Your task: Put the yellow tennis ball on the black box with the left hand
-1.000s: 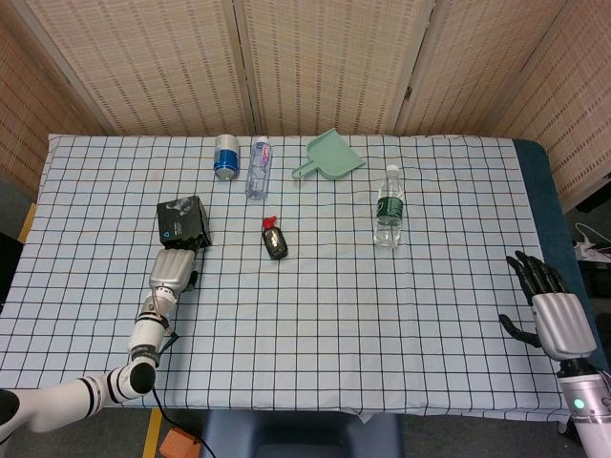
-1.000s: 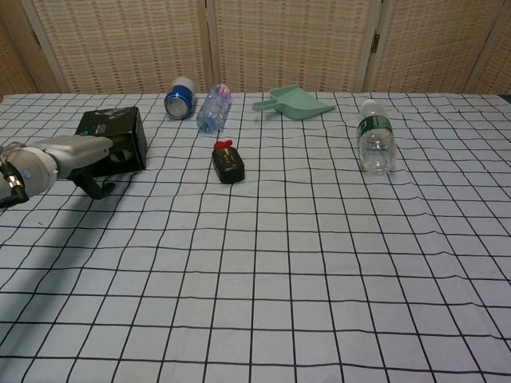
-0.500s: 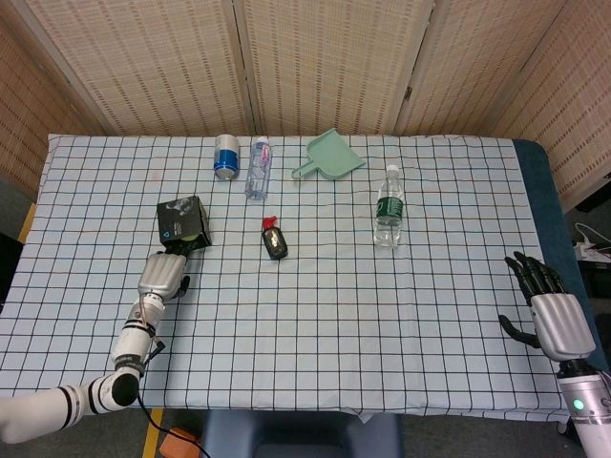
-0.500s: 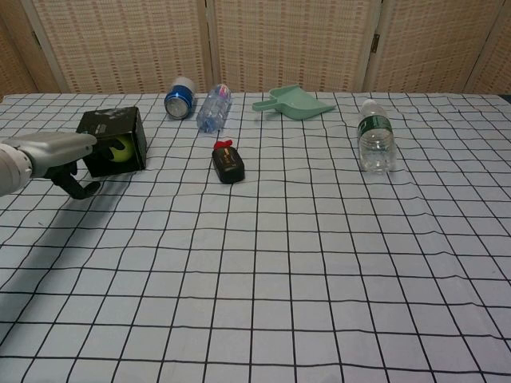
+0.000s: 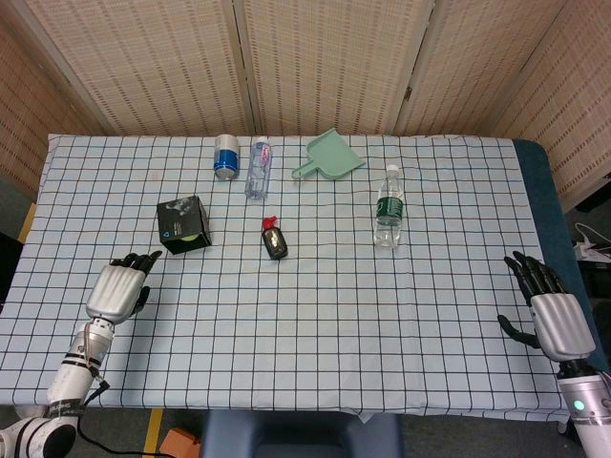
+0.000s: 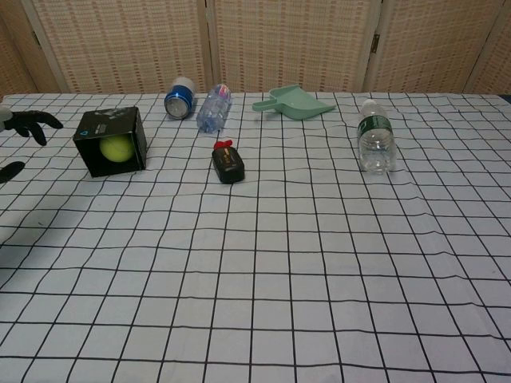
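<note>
The black box (image 5: 183,224) (image 6: 112,141) sits on the checked cloth at the left. The yellow tennis ball (image 6: 117,148) (image 5: 194,229) rests inside the box. My left hand (image 5: 118,287) is open with fingers spread, down and to the left of the box, well apart from it; only its dark fingertips (image 6: 30,121) show at the chest view's left edge. My right hand (image 5: 553,314) is open at the table's right edge, holding nothing.
A blue can (image 5: 226,156) and a lying clear bottle (image 5: 258,167) are at the back. A green dustpan (image 5: 329,157) lies beside them. A small black and red object (image 5: 275,239) and a lying bottle (image 5: 388,207) are mid-table.
My left hand has drawn back from the box toward the near left, leaving the ball inside the box. The right hand has stayed put.
</note>
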`<state>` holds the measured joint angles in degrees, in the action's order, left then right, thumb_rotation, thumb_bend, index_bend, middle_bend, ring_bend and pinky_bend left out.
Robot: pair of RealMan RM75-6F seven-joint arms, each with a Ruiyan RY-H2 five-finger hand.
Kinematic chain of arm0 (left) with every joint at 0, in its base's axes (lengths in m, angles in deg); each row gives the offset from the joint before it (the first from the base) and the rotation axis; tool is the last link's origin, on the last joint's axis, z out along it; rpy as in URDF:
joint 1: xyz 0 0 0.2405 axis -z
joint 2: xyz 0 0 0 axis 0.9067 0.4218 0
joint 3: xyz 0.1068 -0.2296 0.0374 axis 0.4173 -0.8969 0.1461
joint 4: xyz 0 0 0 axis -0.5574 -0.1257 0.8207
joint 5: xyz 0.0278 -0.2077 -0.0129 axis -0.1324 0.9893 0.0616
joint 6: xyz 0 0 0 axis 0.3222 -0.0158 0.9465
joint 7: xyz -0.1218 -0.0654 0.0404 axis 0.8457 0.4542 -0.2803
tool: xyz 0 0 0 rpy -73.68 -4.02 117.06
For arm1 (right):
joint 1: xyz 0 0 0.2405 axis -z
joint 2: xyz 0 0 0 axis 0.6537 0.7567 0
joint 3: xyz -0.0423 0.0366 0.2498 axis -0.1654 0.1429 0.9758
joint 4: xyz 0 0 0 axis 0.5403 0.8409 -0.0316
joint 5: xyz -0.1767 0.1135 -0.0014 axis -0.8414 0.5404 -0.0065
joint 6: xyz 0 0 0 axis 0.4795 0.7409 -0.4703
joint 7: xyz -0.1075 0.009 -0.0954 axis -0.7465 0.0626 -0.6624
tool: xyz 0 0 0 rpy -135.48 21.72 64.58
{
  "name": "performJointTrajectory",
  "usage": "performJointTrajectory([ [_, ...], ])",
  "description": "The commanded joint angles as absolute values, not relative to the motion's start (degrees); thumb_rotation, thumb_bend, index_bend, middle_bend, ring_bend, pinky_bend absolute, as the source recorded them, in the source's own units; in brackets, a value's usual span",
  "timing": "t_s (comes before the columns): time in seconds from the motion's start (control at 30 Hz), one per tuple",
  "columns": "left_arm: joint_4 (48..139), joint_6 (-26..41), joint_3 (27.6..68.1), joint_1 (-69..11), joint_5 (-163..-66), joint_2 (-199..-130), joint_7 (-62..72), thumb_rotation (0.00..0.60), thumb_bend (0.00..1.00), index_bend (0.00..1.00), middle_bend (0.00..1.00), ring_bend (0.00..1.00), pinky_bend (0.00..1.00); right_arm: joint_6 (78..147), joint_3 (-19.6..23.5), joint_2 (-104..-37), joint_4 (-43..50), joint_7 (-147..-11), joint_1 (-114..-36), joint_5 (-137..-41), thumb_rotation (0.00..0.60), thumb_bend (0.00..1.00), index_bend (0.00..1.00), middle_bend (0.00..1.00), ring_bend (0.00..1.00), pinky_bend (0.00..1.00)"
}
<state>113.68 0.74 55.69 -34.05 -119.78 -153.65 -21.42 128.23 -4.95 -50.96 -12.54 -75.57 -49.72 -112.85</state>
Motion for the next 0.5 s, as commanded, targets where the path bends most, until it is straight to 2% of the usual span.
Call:
performJointTrajectory([
  [0.03,113.28,-5.33,58.9,-39.36,-125.53,-150.33,-17.08,0.6,0.52,0.19,0.23,0.21,0.37,128.12,-5.06,-51.12,-12.49,-75.86,-49.79,-113.0,0.6,0.21,0.05,0.0,0.0,0.1],
  [0.27,110.87,-11.82,60.59,-45.81,-130.22,-148.79,-10.59,0.6,0.51,0.2,0.21,0.2,0.32,127.81,-5.39,-51.6,-12.19,-76.82,-49.88,-113.2,0.6,0.21,0.05,0.0,0.0,0.1],
  [0.5,107.22,-15.4,61.58,-50.11,-134.07,-150.06,-7.93,0.6,0.5,0.2,0.21,0.19,0.32,127.96,-5.45,-52.11,-11.82,-77.81,-49.84,-113.2,0.6,0.2,0.05,0.0,0.0,0.1],
])
